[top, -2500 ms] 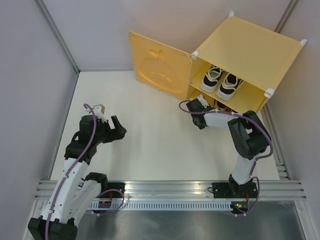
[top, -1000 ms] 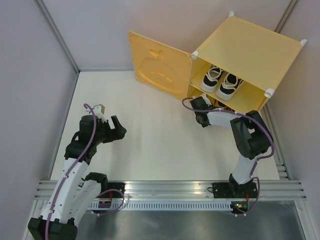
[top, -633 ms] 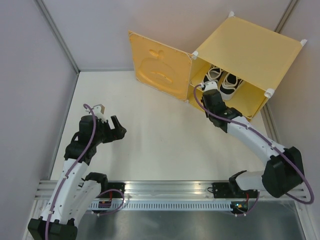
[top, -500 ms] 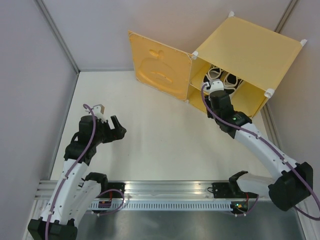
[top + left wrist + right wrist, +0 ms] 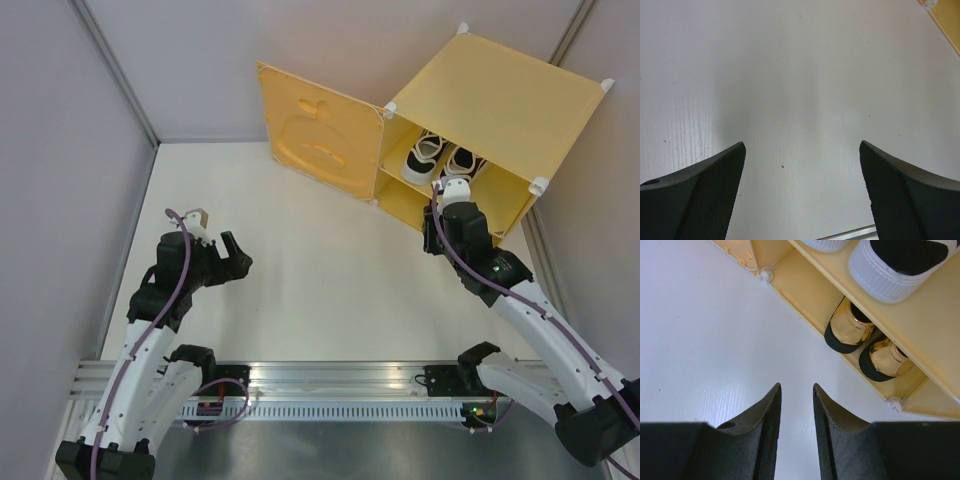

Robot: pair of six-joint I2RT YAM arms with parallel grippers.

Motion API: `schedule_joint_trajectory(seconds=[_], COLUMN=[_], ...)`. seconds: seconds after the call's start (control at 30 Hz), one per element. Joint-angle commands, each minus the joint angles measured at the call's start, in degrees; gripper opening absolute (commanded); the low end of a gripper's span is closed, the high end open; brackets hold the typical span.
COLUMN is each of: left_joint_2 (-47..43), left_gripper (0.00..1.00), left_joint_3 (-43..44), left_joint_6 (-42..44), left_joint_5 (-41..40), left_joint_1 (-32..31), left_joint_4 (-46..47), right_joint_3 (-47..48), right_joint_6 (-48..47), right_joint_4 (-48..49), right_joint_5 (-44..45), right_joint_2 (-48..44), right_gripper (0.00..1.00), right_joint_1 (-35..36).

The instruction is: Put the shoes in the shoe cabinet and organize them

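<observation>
On my overhead feed the shoe cabinet (image 5: 500,100) sits at the far right corner of the counter (image 5: 300,260), turned at an angle, with its door (image 5: 320,135) swung fully open to the left. The only marking I can make out is the smiling face embossed on the inside of that door.

All four shoes are inside. The white sneakers (image 5: 440,160) stand side by side on the inner shelf (image 5: 910,325) in the upper compartment, black trim showing on top. Through the right wrist camera I see the gold loafers (image 5: 850,327) side by side in the lower compartment under that shelf, just inside the opening, their dark-edged ends facing out. The two loafers look close together; I cannot tell whether they touch.

My right end effector (image 5: 796,387) hangs over bare counter just in front of the cabinet's lower opening. Its fingers stand only a narrow gap apart and nothing is between them.

My left end effector (image 5: 802,150) is well apart from the cabinet, over the left side of the counter. Its fingers (image 5: 700,190) are spread as wide as I see them go, with only plain white counter below and nothing in its grasp.
</observation>
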Motion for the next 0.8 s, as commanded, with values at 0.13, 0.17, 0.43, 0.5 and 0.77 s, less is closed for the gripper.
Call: schedule_joint_trajectory(seconds=[0.13,0.17,0.43,0.5,0.77], left_joint_2=[-0.8,-0.8,1.7,5.6,24.7], left_gripper=[0.97,0.97,0.99,0.99,1.00], left_joint_3=[0.2,0.2,4.5,9.0,34.8], left_joint_6=[0.4,0.6,-1.5,-1.7,-5.3], left_joint_5=[1.5,1.8,6.7,8.1,11.3], left_joint_1=[0.1,0.0,0.0,0.0,-0.1], left_joint_4=[1.5,1.7,5.9,6.7,8.6], right_joint_3=[-0.1,1.1,7.6,9.3,11.5], right_joint_6=[6.0,6.3,8.0,8.0,7.7], right_joint_4=[-1.0,-1.8,-11.2,-13.6,-19.4], right_joint_5=[0.1,0.3,0.8,0.8,-2.0], right_joint_2=[-10.1,-11.4,-24.1,-25.4,-30.2], right_gripper=[0.40,0.41,0.72,0.78,0.93], right_joint_1=[0.1,0.1,0.1,0.1,0.2])
